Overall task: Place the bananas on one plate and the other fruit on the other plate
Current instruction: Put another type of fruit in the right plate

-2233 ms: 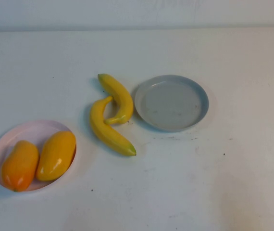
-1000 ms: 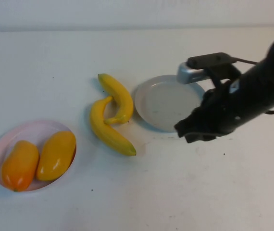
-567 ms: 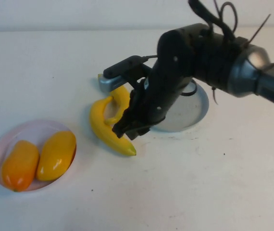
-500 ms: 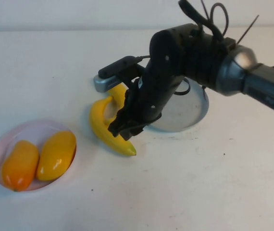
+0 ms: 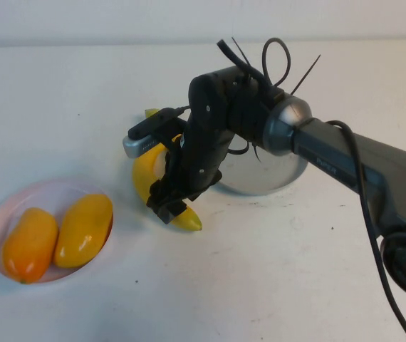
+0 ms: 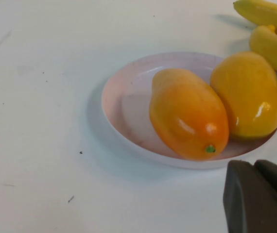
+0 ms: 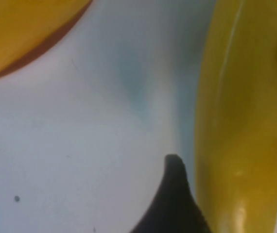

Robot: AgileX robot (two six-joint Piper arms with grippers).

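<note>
Two yellow bananas lie between the plates. The nearer banana (image 5: pixel 143 179) shows beside my right gripper (image 5: pixel 169 205), which is down over it and open. In the right wrist view one dark finger (image 7: pixel 175 194) sits beside that banana (image 7: pixel 240 121). The farther banana (image 5: pixel 152 113) is mostly hidden by the arm. The grey-blue plate (image 5: pixel 263 182) is partly covered by the arm. The pink plate (image 5: pixel 43 194) holds the orange fruit (image 5: pixel 29 244) and the yellow-orange fruit (image 5: pixel 83 229). My left gripper (image 6: pixel 260 199) is shut, close to the pink plate (image 6: pixel 121 97).
The right arm (image 5: pixel 331 153) stretches across from the right edge of the high view over the grey plate. In the left wrist view both fruits (image 6: pixel 187 114) (image 6: pixel 248 94) and the banana ends (image 6: pixel 272 46) show. The white table (image 5: pixel 274 278) is bare in front.
My right arm came in from the right, passed over the grey plate and went down onto the nearer banana. Fruits and plates have not moved.
</note>
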